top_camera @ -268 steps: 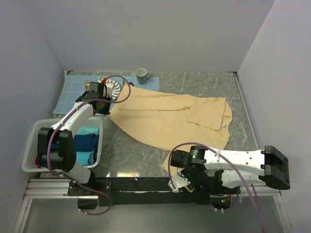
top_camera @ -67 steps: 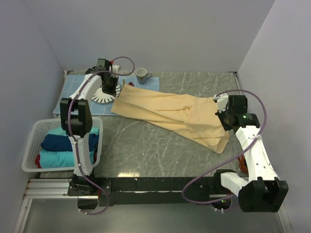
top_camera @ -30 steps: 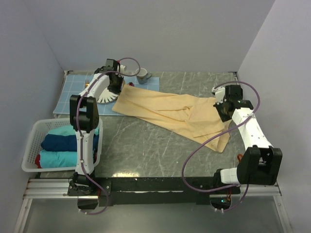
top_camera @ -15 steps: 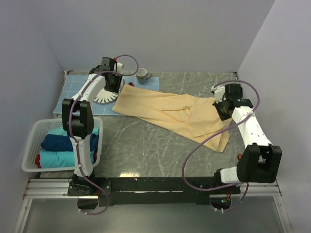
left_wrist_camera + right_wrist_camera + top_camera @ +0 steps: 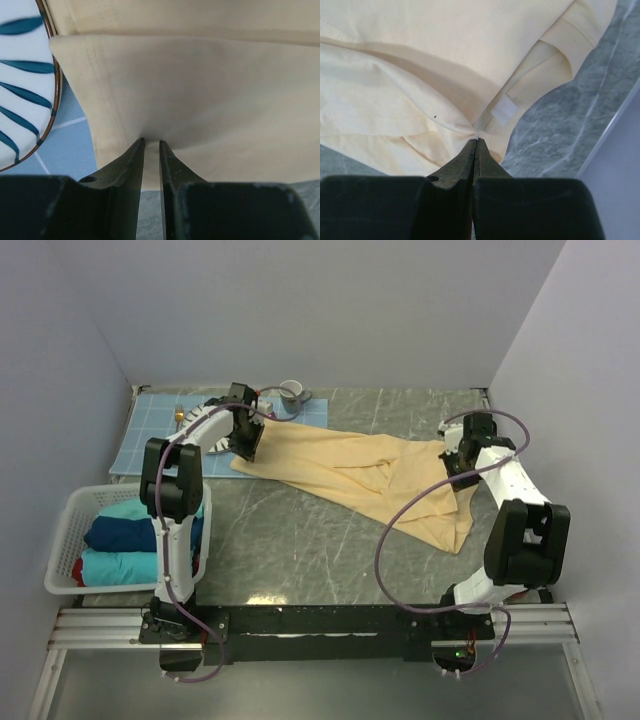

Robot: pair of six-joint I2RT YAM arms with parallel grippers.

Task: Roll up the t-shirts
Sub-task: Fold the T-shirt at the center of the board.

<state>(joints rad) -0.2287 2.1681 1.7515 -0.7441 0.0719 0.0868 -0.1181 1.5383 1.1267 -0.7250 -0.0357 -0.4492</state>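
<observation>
The yellow t-shirt [image 5: 340, 462] lies as a long folded band across the far half of the table [image 5: 300, 550], long axis from far-left corner toward the right edge, a hand at each end. The left hand [image 5: 151, 142], jaws narrow, is closing on the hem [image 5: 106, 100]; the right hand [image 5: 476, 140], jaws closed, grips cloth beside the neck label [image 5: 504, 110].

The pale yellow t-shirt [image 5: 340, 465] lies on the surface [image 5: 300, 550], folded lengthwise into a long band that runs diagonally from far left to near right. The cloth is drawn into a pucker at the right end. A white neck label [image 5: 504, 110] shows at the right end. Folded teal t-shirts [image 5: 120, 565] and a navy t-shirt [image 5: 125, 533] lie stacked in the basket [image 5: 60, 555] at near left.
</observation>
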